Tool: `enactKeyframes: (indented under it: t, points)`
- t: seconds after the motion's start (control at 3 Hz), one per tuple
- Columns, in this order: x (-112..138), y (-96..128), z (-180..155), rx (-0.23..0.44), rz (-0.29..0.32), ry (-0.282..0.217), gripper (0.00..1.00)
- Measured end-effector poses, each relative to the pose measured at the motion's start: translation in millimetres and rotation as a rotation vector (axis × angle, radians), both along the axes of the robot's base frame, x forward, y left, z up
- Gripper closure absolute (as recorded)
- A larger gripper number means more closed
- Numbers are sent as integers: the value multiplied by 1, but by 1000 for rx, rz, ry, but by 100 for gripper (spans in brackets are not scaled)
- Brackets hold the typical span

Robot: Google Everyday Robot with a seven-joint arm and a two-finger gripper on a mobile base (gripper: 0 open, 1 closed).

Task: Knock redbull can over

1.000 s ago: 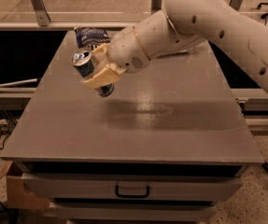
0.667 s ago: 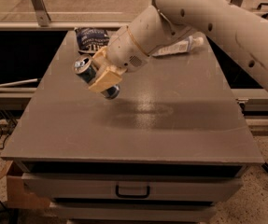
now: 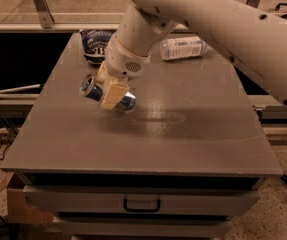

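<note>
The redbull can (image 3: 126,102) hangs almost on its side over the left middle of the grey table (image 3: 193,134), its silver top pointing left. My gripper (image 3: 111,97) reaches down from the white arm and is shut around the can's middle. One beige finger (image 3: 115,90) covers the front of the can; the other finger is hidden behind it. The can hangs just above the table.
A dark blue snack bag (image 3: 97,43) sits at the back left, just behind the gripper. A clear water bottle (image 3: 183,48) lies on its side at the back. A drawer with a handle (image 3: 142,204) is under the table front.
The can has tipped from steeply tilted to nearly flat, still in the gripper. The arm has swung over and the wrist has turned downward.
</note>
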State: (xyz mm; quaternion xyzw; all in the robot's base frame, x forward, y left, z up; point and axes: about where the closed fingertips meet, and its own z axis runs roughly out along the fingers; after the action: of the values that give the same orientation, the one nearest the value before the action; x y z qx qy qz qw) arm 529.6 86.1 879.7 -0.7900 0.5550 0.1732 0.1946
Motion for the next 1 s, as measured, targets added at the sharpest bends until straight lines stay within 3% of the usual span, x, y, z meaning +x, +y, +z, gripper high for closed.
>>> enactKeyframes:
  t: [0.67,1.0]
  points:
    - [-5,10,-19,-312,46,-83,100]
    - [-10,18,-22,-370,60,-105,100]
